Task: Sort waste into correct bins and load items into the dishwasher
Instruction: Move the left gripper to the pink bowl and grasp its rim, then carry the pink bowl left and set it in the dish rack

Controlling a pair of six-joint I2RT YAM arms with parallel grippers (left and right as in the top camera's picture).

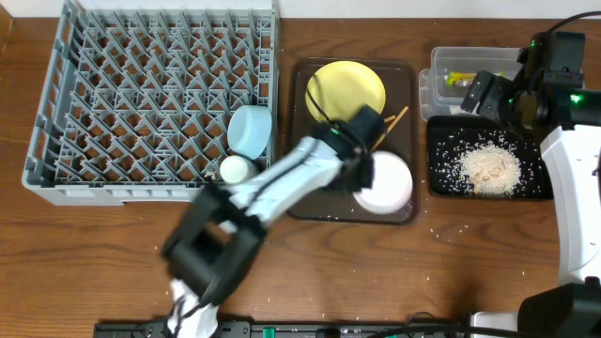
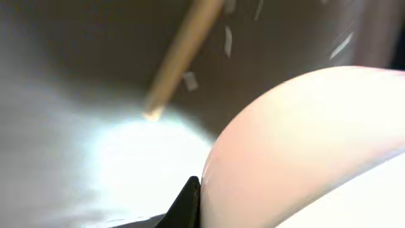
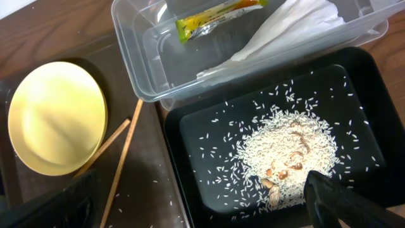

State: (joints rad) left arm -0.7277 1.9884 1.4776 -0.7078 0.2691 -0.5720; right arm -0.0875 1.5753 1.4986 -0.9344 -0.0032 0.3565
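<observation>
From overhead: brown wooden bench (image 1: 113,253); nothing of the room shows. The grey dish rack (image 1: 141,94) stands at left, with the light blue bowl (image 1: 251,130) and small white cup (image 1: 235,169) at its right edge. Beside it, the brown tray (image 1: 299,141) carries the yellow plate (image 1: 346,89), chopsticks (image 1: 394,122) and white bowl (image 1: 390,183). My left fingers (image 1: 362,167) sit at that bowl's rim. My right fingers (image 1: 481,94) hang over the clear tub (image 1: 434,99) and black tray (image 1: 441,141).

Left wrist: blurred. The white bowl's wall fills the right side, one dark finger touching it. The fingers are clenched on the bowl. One chopstick lies behind.

Right wrist: the clear tub holds the wrapper (image 3: 218,16) and napkin (image 3: 285,28). The black tray, touching it, holds a rice heap (image 3: 285,152) with scattered grains. Right fingers are spread wide and grasp nothing.
</observation>
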